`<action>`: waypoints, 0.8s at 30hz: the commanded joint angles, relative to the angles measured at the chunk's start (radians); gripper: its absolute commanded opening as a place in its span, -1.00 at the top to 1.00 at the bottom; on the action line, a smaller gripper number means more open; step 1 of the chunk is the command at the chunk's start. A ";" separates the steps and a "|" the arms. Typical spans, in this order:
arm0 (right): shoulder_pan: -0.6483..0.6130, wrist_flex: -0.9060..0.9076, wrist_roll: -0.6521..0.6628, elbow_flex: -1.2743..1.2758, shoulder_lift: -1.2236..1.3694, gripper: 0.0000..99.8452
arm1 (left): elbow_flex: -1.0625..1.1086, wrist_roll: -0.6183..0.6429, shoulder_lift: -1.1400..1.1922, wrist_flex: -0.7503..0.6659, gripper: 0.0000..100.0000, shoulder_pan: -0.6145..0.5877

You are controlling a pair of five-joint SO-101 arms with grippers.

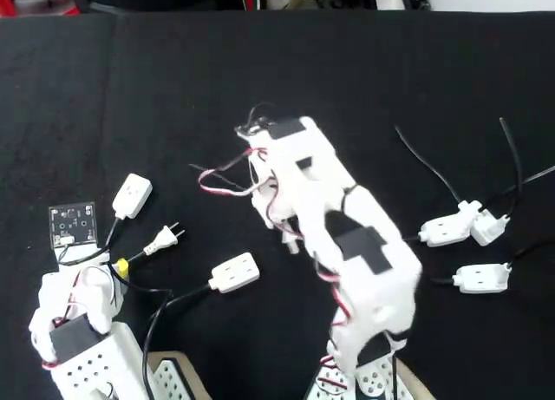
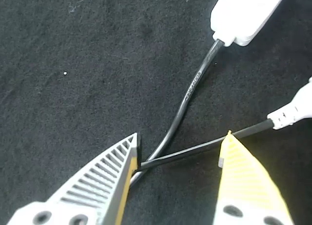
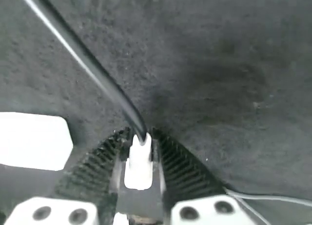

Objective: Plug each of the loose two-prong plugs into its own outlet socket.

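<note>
Plainly, the main risk sits with the right fingers (image 3: 183, 169). They are closed on a white plug (image 3: 139, 169), pinching it at the end where its black cord (image 3: 87, 64) leaves. I cannot see the prongs, so their alignment cannot be judged. With so small a hold the plug could twist or slip back once it is pressed into a socket. The nearest outlet socket (image 1: 234, 272) lies loose near the middle of the counter (image 1: 390, 88), toward its near edge. Nothing braces that socket, so a push would probably slide it away rather than seat the plug. The trailing cord may also tug the plug off line.

The left fingers (image 2: 112, 181) are open, straddling two black cords where they cross low over the counter. Closing there would likely catch cord rather than plug body, perhaps both cords at once, and a pull would then drag the second outlet socket (image 2: 248, 12) along.

The loose two-prong plug (image 1: 163, 239) is small and white, with two thin metal prongs, and lies flat near the counter's left edge. It sits between the two sockets on that side and is joined to neither. Near the right edge, two more white sockets (image 1: 447, 231) lie on their black cords, both apparently already mated with plugs.
</note>
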 commanded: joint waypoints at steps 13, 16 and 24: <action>0.020 0.127 0.034 -0.246 0.237 0.74 | -0.002 -0.008 -0.009 -0.015 0.47 -0.010; 0.020 0.201 0.034 -0.283 0.232 0.74 | -0.002 -0.008 -0.009 -0.015 0.47 -0.010; 0.021 0.265 0.035 -0.389 0.237 0.74 | 0.004 -0.008 -0.009 -0.017 0.47 -0.008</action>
